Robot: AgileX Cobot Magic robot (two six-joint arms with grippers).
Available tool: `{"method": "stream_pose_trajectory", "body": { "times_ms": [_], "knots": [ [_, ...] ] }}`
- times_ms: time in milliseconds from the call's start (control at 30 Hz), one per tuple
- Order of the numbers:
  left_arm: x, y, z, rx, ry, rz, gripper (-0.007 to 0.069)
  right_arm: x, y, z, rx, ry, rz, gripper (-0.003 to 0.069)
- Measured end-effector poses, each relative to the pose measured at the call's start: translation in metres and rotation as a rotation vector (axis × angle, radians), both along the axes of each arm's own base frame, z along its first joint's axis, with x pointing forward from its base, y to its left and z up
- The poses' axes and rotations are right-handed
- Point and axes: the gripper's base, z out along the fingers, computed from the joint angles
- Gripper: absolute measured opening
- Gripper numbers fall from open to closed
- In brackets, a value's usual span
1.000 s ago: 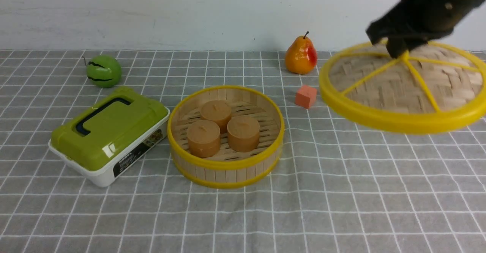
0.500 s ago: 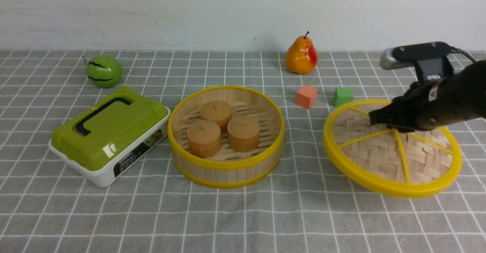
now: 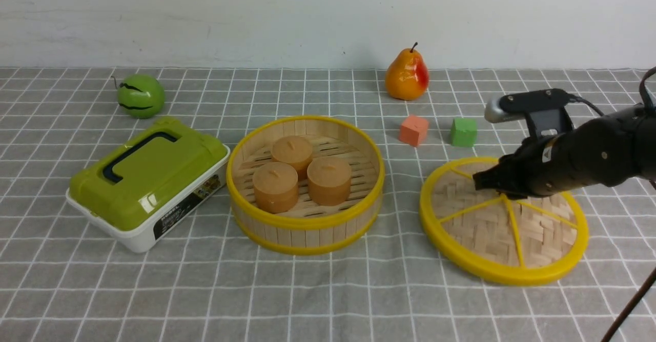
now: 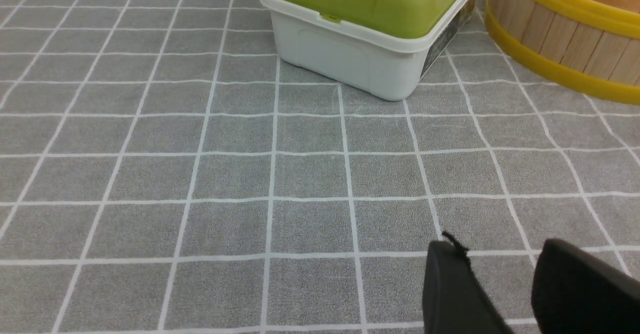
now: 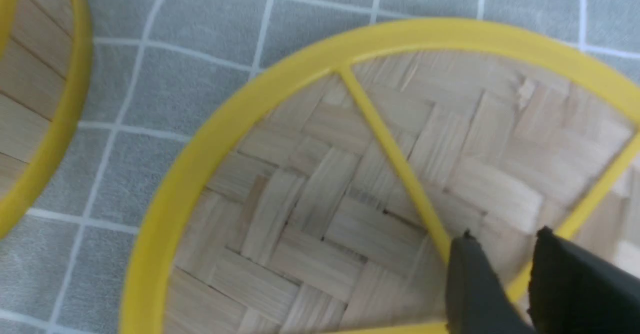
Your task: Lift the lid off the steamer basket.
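The table (image 3: 328, 301) is the biggest thing, gray with white lines. The lid (image 3: 492, 229) is on the table, off the basket, on the right side. The basket (image 3: 307, 237) is round, with a yellow edge, in the middle. Three brown buns (image 3: 328, 180) sit inside it, near each other. The green and white box (image 3: 148, 178) is on the left, just beside the basket. It lies at a slant and has a black handle (image 3: 138, 155) on top. A round green melon (image 3: 141, 96) is behind the box. An orange and red pear (image 3: 407, 74) stands at the back, near the wall (image 3: 205, 19).

Two little blocks are the smallest. The pink block (image 3: 413, 130) is between the pear and the lid. The green block (image 3: 464, 132) is just behind the lid.

The right gripper (image 5: 505, 269) is over the middle of the lid, and its fingers are apart. The robot's right arm (image 3: 594, 149) hides some of the lid. The left gripper (image 4: 495, 269) has its fingers apart too, with nothing in them, over the table in front.
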Motion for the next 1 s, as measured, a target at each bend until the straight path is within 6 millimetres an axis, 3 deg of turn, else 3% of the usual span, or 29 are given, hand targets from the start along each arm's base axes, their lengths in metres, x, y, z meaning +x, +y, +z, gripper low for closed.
{"method": "stream_pose_trajectory", "body": {
  "times_ms": [100,133,200,267,300,333,367,433,467,500,600,633,667,733,933,1000],
  "knots": [
    [0.0,0.0,0.0,0.0,0.0,0.0,0.0239,0.0,0.0,0.001,0.015,-0.003,-0.015,0.0308],
    [0.0,0.0,0.0,0.0,0.0,0.0,0.0239,-0.001,0.0,0.005,0.027,-0.007,-0.028,0.04],
    [0.0,0.0,0.0,0.0,0.0,0.0,0.0239,-0.003,-0.001,0.009,0.028,-0.005,-0.031,0.0447],
    [0.0,0.0,0.0,0.0,0.0,0.0,0.0239,-0.013,-0.003,0.033,0.029,-0.025,-0.034,0.0533],
    [0.0,0.0,0.0,0.0,0.0,0.0,0.0239,-0.016,-0.003,0.038,0.031,-0.031,-0.033,0.0542],
    [0.0,0.0,0.0,0.0,0.0,0.0,0.0239,-0.028,-0.003,0.064,0.031,-0.071,-0.023,0.0555],
    [0.0,0.0,0.0,0.0,0.0,0.0,0.0239,-0.032,-0.003,0.071,0.033,-0.086,-0.02,0.0554],
    [0.0,0.0,0.0,0.0,0.0,0.0,0.0239,-0.062,-0.004,0.118,0.03,-0.208,0.02,0.0492],
    [0.0,0.0,0.0,0.0,0.0,0.0,0.0239,-0.07,-0.003,0.128,0.029,-0.237,0.034,0.0455],
    [0.0,0.0,0.0,0.0,0.0,0.0,0.0239,-0.092,-0.005,0.146,0.027,-0.299,0.056,0.0396],
    [0.0,0.0,0.0,0.0,0.0,0.0,0.0239,-0.132,-0.012,0.162,0.023,-0.367,0.079,0.0174],
    [0.0,0.0,0.0,0.0,0.0,0.0,0.0239,-0.147,-0.016,0.162,0.025,-0.374,0.079,0.0097],
    [0.0,0.0,0.0,0.0,0.0,0.0,0.0239,-0.152,-0.017,0.167,0.029,-0.393,0.078,0.0084],
    [0.0,0.0,0.0,0.0,0.0,0.0,0.0239,-0.187,-0.026,0.156,0.031,-0.384,0.074,-0.0007],
    [0.0,0.0,0.0,0.0,0.0,0.0,0.0239,-0.24,-0.038,0.143,0.085,-0.383,0.06,-0.0022],
    [0.0,0.0,0.0,0.0,0.0,0.0,0.0239,-0.247,-0.039,0.142,0.1,-0.391,0.059,-0.0022]
  ]
}}
